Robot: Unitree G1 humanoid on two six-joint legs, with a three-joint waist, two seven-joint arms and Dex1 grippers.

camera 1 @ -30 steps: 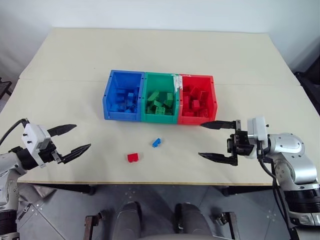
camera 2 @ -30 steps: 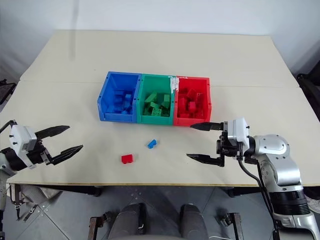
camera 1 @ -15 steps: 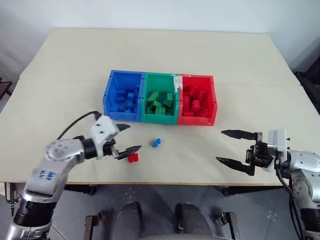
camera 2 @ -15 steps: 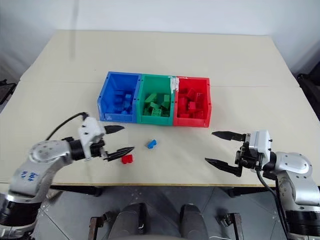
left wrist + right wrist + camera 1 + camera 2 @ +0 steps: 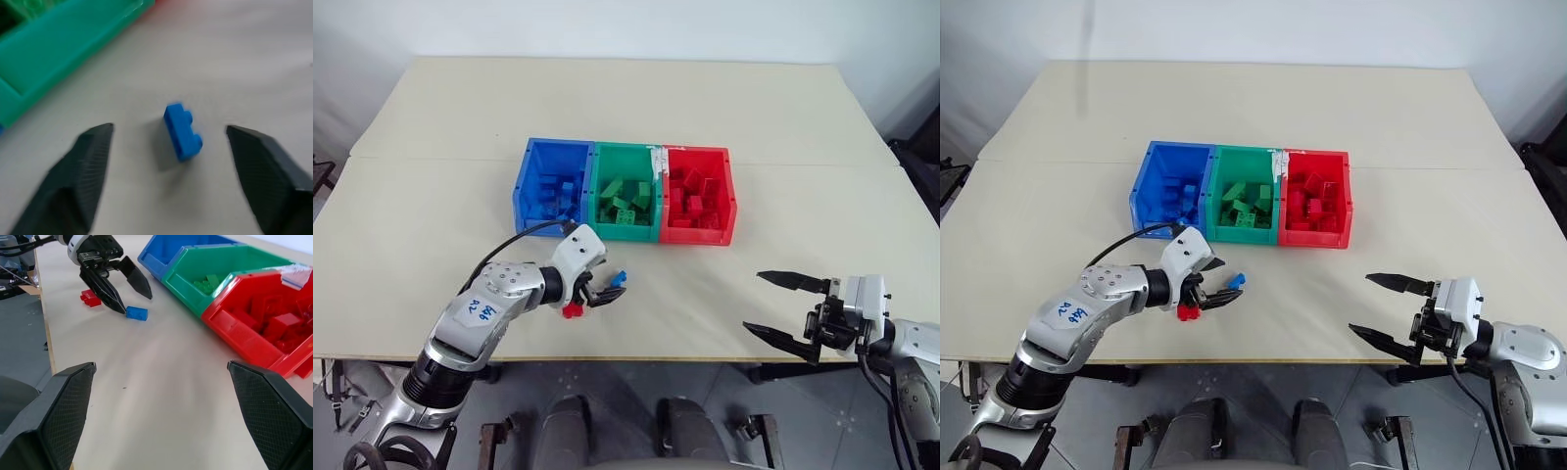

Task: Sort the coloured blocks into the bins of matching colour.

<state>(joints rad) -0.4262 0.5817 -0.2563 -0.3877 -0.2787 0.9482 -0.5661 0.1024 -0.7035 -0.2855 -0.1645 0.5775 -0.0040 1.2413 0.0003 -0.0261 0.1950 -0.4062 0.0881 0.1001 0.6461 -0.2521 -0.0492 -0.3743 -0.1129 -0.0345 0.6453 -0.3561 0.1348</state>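
Left pincer (image 5: pixel 168 161) straddles the blue block (image 5: pixel 182 131), fingers spread to either side and touching nothing.

Black fingers (image 5: pixel 80 174) stand apart on the pale tabletop (image 5: pixel 783 117), the small blue block lying loose between them, clear of both tips. Just behind the pincer, nearer the tabletop's front edge, sits the red block (image 5: pixel 572 310). Beyond it stands the row of joined bins: the blue bin (image 5: pixel 530 196) on the left, the green bin (image 5: pixel 599 191) in the middle, the red bin (image 5: pixel 731 201) on the right, each already carrying blocks of its own colour. Well apart at the front right corner, the right pincer (image 5: pixel 779 307) hangs wide open and empty, level above the tabletop's edge.
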